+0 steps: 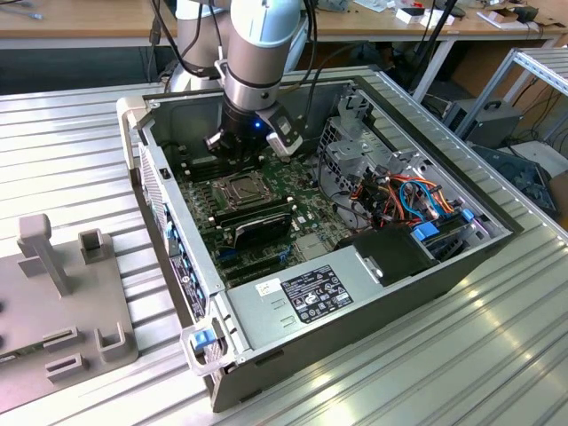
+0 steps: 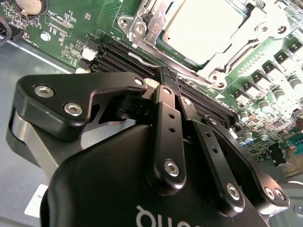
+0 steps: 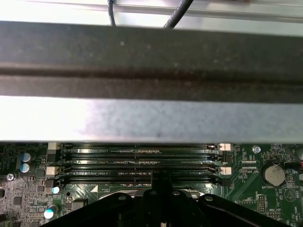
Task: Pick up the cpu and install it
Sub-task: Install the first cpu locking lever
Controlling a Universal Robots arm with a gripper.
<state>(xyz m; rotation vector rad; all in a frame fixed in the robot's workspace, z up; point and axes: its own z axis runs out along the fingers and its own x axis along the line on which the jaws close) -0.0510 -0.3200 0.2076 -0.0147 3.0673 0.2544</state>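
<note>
Gripper: fingers pressed together, nothing being gripped, being held above memory slots. Cpu: seated in socket frame, at the gripper's one o'clock in the second wrist view.

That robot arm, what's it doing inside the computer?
The robot arm's gripper is reaching down into an open computer case, just above the green motherboard. In the second wrist view its fingertips are pressed together over the long black memory slots, and nothing sits between them. Right beside them the cpu, a flat silver square, already lies in its socket with the shiny metal frame around it.
</note>
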